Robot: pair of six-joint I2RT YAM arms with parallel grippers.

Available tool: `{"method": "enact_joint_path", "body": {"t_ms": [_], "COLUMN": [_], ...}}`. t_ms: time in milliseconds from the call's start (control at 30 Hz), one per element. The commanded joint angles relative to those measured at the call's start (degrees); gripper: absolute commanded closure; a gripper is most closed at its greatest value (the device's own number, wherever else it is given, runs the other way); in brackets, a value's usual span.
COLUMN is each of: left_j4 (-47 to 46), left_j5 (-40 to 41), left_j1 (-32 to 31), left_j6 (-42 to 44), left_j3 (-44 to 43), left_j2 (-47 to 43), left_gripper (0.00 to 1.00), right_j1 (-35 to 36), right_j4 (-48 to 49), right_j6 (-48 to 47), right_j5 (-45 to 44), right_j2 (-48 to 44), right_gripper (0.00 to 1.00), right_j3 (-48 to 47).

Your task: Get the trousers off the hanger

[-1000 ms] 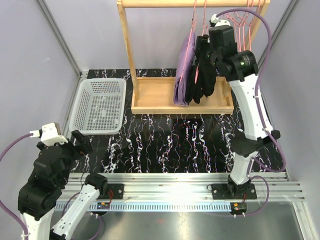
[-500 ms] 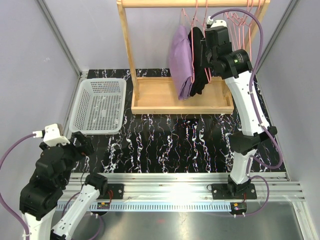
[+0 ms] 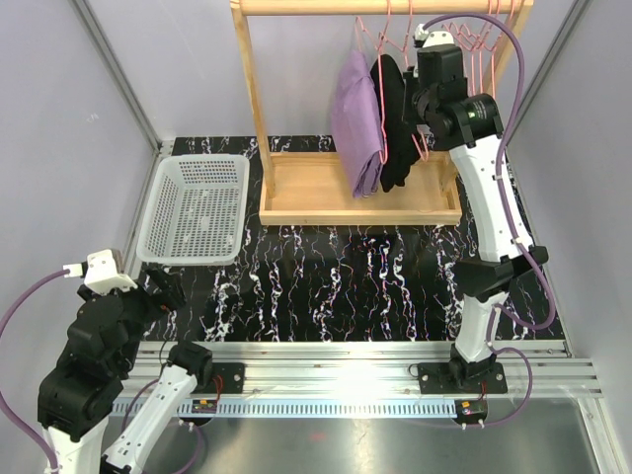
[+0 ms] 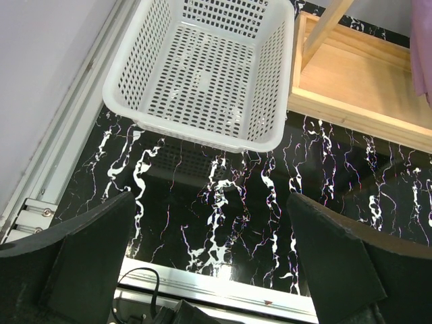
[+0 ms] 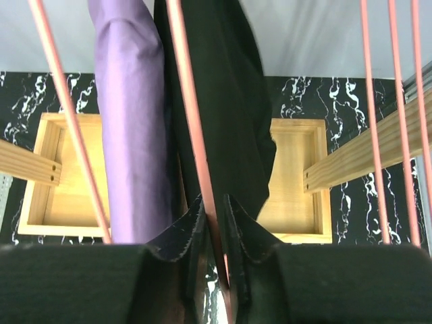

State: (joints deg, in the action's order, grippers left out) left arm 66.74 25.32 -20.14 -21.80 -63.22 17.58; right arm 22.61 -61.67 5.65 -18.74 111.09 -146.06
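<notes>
Two pairs are hanging on the wooden rack (image 3: 306, 188) at the back of the table (image 3: 346, 276): the lilac trousers (image 5: 131, 135) on the left and the black trousers (image 5: 226, 115) right beside them, cloth brushing cloth. The right gripper (image 5: 214, 226) is up among them, and its jaws are closing on the thin wire of a pink hanger (image 5: 192, 121) that is running across the front of the black pair. The left gripper (image 4: 209, 250) is hovering high by the basket (image 4: 202, 137) with its fingers spread wide, holding nothing.

Here is where it is getting risky. The grip is closing on wire, not on cloth, so a pull from here is likelier to be dragging the hanger along the rail, or lifting it off altogether, than sliding the trousers free. That wire is slim and smooth too, so it is liable to be twisting or slipping between the pads. With the two garments hanging so close, any tug is threatening to sweep the lilac pair along or knock it down into the rack's base. The empty hangers (image 5: 372, 101) to the right are crowding the wrist, and a swing that way is risking a tangle. Whether this wire belongs to the black pair's hanger, the wrist view is not showing for certain.
</notes>
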Motion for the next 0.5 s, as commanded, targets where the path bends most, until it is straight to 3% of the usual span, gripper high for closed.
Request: {"method": "enact_joint_path", "body": {"t_ms": [0, 367, 433, 467], "left_j4": [-2.4, -2.7, -2.8, -2.8], "left_j5": [-1.3, -1.7, -1.8, -1.9], "left_j1": [-0.1, -0.1, -0.1, -0.1], "left_j6": [1.2, 1.3, 1.4, 1.4], "left_j3": [0.0, 0.4, 0.3, 0.4], "left_j2": [-0.7, -0.8, -0.7, -0.8], "left_gripper": [0.01, 0.01, 0.01, 0.01], "right_j1": [-0.9, -1.6, -1.7, -1.6], "right_j4": [4.3, 6.1, 6.9, 7.3], "right_j6": [-0.6, -1.0, -0.5, -0.3], "right_j5": [2.3, 5.5, 5.4, 6.3], "right_j2": [-0.2, -0.5, -1.0, -1.7], "right_gripper": [0.77, 0.76, 0.78, 0.84], "right_j3": [-0.1, 3.0, 3.6, 4.3]}}
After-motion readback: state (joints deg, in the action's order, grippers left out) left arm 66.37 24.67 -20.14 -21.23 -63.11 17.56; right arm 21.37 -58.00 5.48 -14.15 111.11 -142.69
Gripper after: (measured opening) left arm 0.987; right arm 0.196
